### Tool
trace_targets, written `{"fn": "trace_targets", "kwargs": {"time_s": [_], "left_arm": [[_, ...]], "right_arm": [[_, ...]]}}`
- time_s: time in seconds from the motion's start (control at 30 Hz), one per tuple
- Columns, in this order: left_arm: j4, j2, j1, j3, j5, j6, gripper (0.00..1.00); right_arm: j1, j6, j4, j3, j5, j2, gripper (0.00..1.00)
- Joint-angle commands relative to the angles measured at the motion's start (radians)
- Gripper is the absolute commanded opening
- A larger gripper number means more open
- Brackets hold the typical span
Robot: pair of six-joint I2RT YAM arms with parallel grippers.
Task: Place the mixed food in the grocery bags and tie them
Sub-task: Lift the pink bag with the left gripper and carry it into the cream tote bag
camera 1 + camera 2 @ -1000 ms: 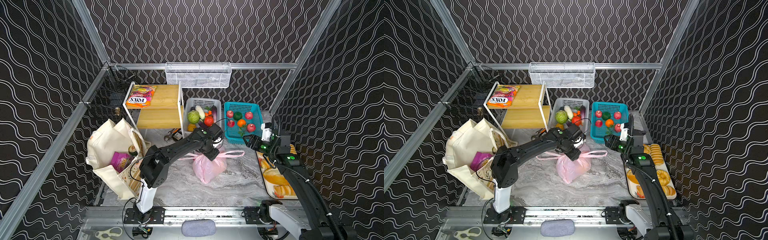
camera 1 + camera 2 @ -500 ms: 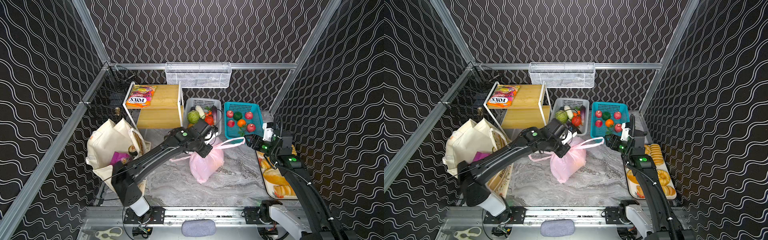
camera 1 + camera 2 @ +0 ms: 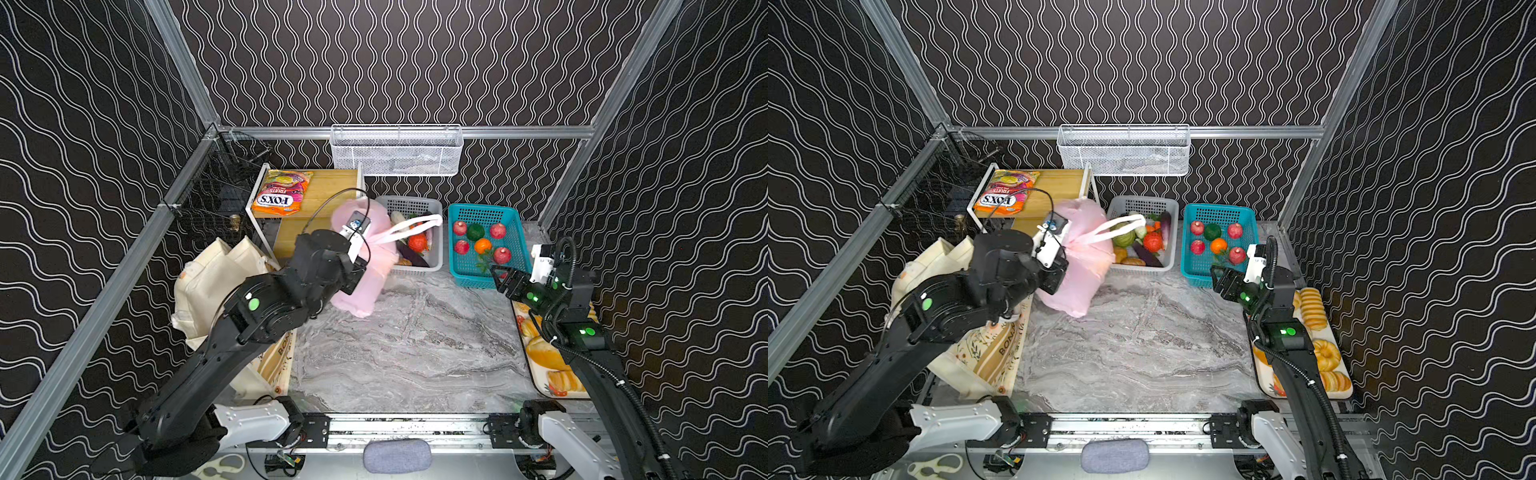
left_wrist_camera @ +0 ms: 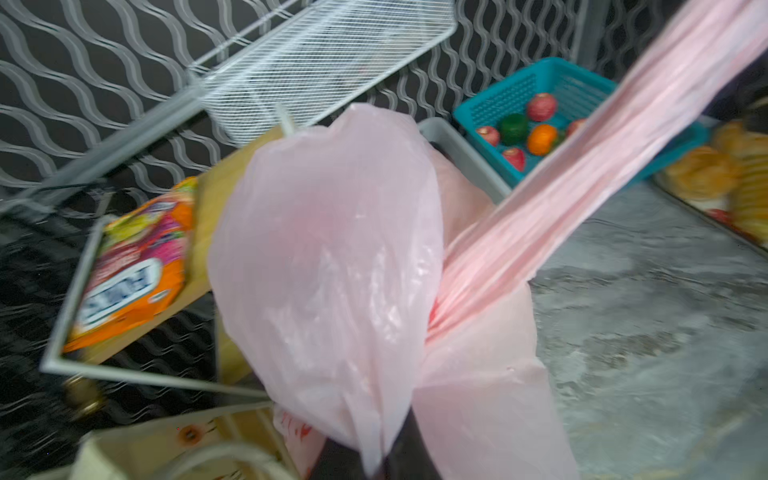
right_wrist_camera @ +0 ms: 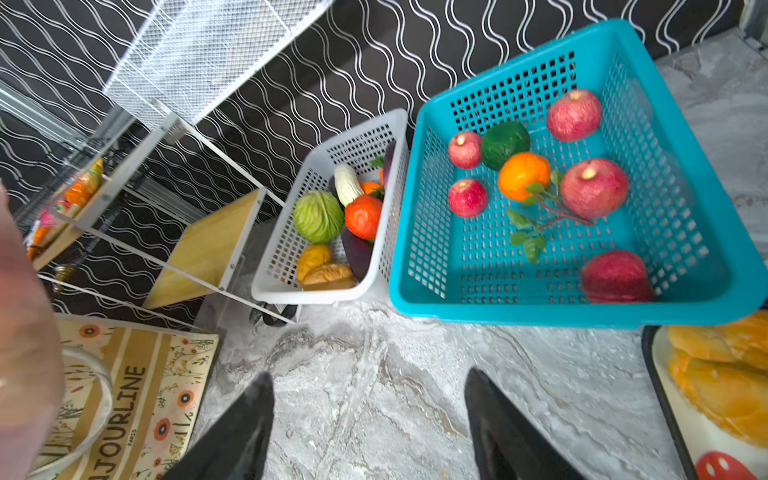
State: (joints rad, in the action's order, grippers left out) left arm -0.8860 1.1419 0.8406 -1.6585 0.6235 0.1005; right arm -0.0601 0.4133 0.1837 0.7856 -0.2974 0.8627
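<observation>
Forward, left arm outstretched, jaws pinching pink bag

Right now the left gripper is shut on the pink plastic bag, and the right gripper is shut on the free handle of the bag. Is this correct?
Not fully. The left gripper is shut on the pink plastic bag, but the right gripper is open and holds nothing, as the right wrist view shows. The free handle sticks out untouched.

pink plastic bag, teal basket (perforated), black wavy-lined walls
</observation>
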Motion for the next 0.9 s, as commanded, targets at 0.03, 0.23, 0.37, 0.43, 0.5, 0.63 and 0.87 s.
{"fn": "trace_targets", "kwargs": {"time_s": [0.03,0.23,0.37,0.43,0.5,0.63,0.87], "left_arm": [[0.160,-0.095,-0.033,0.057,0.369,0.164,0.00],[0.421,-0.266,-0.069,0.129,0.547,0.396,0.00],[0.159,-0.171,-0.069,-0.012,0.589,0.317,0.00],[0.137,-0.142,-0.069,-0.015,0.591,0.308,0.00],[0.198,-0.146,-0.084,0.018,0.573,0.336,0.00],[0.177,-0.099,-0.195,0.008,0.472,0.323,0.00],[0.040,0.001,-0.730,-0.042,0.038,0.136,0.00]], "right_arm": [[-0.003,0.029,-0.100,0.000,-0.018,-0.003,0.73],[-0.007,0.028,-0.115,0.040,-0.023,0.034,0.73],[-0.016,0.040,-0.143,0.041,-0.036,0.063,0.73],[-0.021,0.044,-0.150,0.043,-0.044,0.074,0.73],[-0.025,0.044,-0.135,0.054,-0.048,0.083,0.73],[-0.028,0.036,-0.129,0.048,-0.046,0.076,0.74],[-0.030,0.014,-0.120,0.045,-0.041,0.058,0.74]]}}
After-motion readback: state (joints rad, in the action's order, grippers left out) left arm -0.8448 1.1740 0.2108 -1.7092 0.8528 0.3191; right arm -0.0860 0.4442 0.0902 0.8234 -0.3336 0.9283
